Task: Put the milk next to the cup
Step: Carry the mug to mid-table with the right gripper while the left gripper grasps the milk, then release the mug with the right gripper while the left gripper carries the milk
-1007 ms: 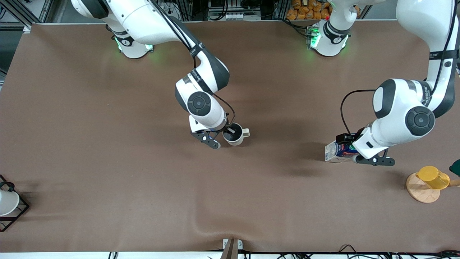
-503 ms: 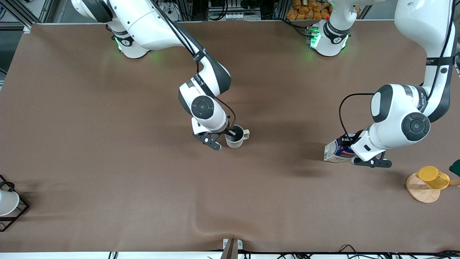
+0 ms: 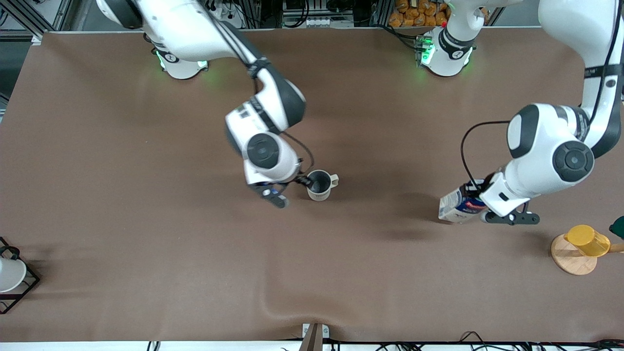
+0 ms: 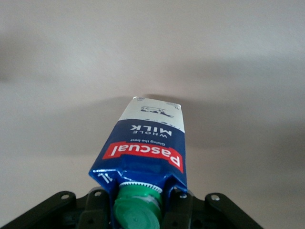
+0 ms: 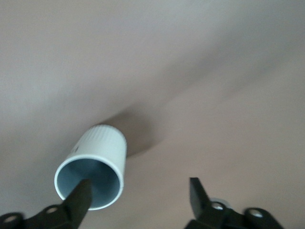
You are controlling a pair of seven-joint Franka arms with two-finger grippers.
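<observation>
Front view: the left claw [image 3: 480, 207] clamps the milk [image 3: 451, 206] above the counter [image 3: 146, 243], well apart from the cup [image 3: 319, 185]; bare counter lies between. The right claw [image 3: 287, 190] hangs spread beside the cup.

Left wrist view: a light, crushable carton, gripped near its cap [image 4: 136, 214].

Right wrist view: fingers [image 5: 78, 200] parted, grasping nothing.

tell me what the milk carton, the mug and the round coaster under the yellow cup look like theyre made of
Milk carton: likely coated paperboard, with folded gable creases, slightly glossy print and a green plastic-looking cap.
Mug: probably glazed ceramic, smooth pale ribbed wall and grey-blue inside.
Coaster: looks like light unpainted wood, matte tan.
</observation>
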